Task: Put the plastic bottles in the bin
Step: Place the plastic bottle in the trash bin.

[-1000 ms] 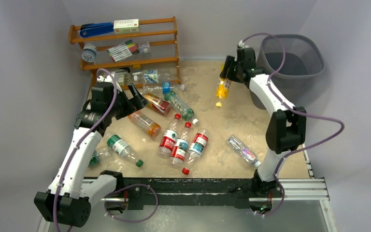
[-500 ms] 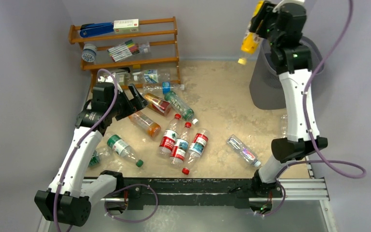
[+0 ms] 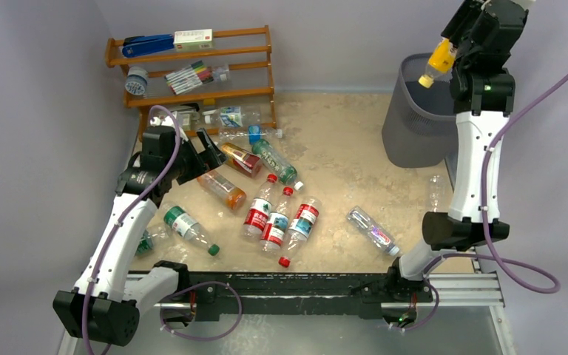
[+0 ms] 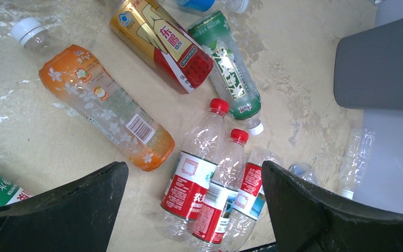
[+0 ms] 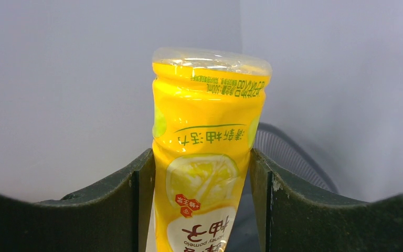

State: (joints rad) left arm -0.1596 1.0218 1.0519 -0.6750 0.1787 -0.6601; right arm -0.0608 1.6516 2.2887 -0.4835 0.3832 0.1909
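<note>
My right gripper point(image 3: 460, 38) is raised high and shut on a yellow bottle point(image 3: 439, 59), held cap-down over the opening of the dark grey mesh bin point(image 3: 413, 129). In the right wrist view the yellow bottle point(image 5: 208, 152) sits squeezed between both fingers, the bin's rim point(image 5: 294, 152) behind it. My left gripper point(image 3: 201, 151) is open and empty above the pile of bottles: an orange-filled one point(image 4: 105, 105), a gold-and-red one point(image 4: 160, 42), a green-labelled one point(image 4: 228, 79), three red-labelled clear ones point(image 4: 210, 194). More bottles lie at the left point(image 3: 186, 225) and right point(image 3: 370, 229).
A brown wooden shelf rack point(image 3: 192, 70) with a blue stapler, markers and a box stands at the back left. A clear bottle point(image 3: 435, 191) lies near the right arm. The walls close in on three sides.
My right arm has swung up and to the right with the yellow bottle, from over the table to above the bin's opening. The left arm has not moved.
</note>
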